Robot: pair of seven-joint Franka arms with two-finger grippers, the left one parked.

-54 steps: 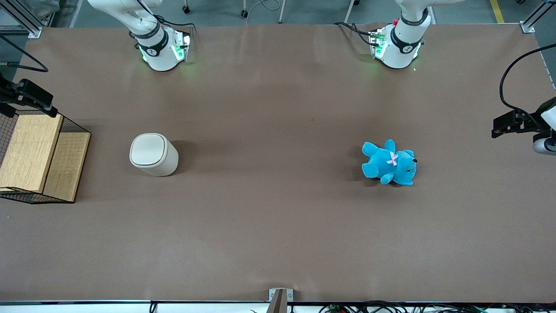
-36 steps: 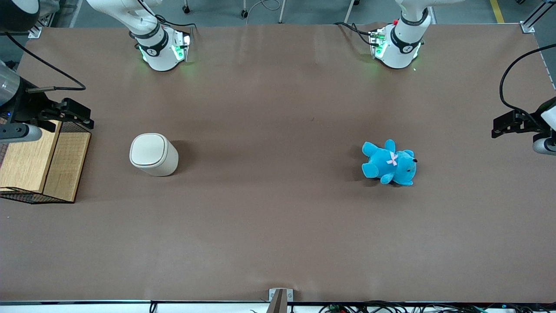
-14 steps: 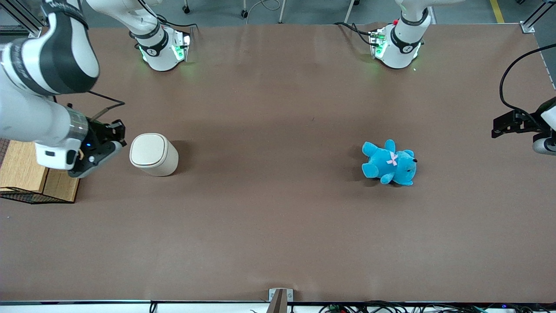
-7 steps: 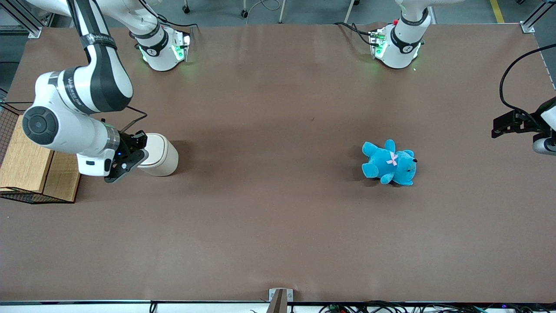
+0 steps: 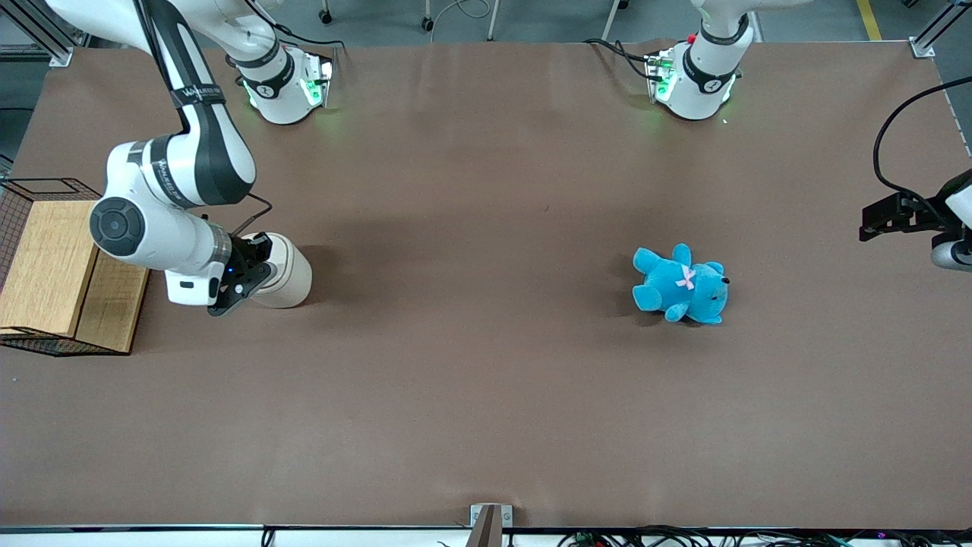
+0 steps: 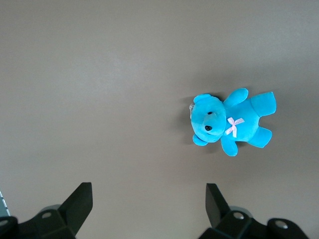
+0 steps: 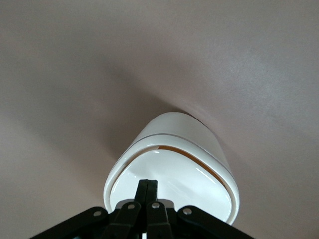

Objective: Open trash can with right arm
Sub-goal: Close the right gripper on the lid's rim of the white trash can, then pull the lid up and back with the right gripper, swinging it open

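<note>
Since half a second ago the right arm (image 5: pixel 163 201) has swung in farther, so its hand (image 5: pixel 247 275) now sits over the bin's lid instead of at its edge. Fingers (image 7: pixel 147 191) look pressed together, tips touching the lid (image 7: pixel 172 181), holding nothing. Bin (image 5: pixel 292 279) stands upright on the bench (image 5: pixel 486 395), toward the working arm's end, beside the wire basket (image 5: pixel 53 266). Teddy (image 5: pixel 681 286) lies well apart. My worry: the bin's light, so an off-center push could tip or slide it instead of popping the lid.
</note>
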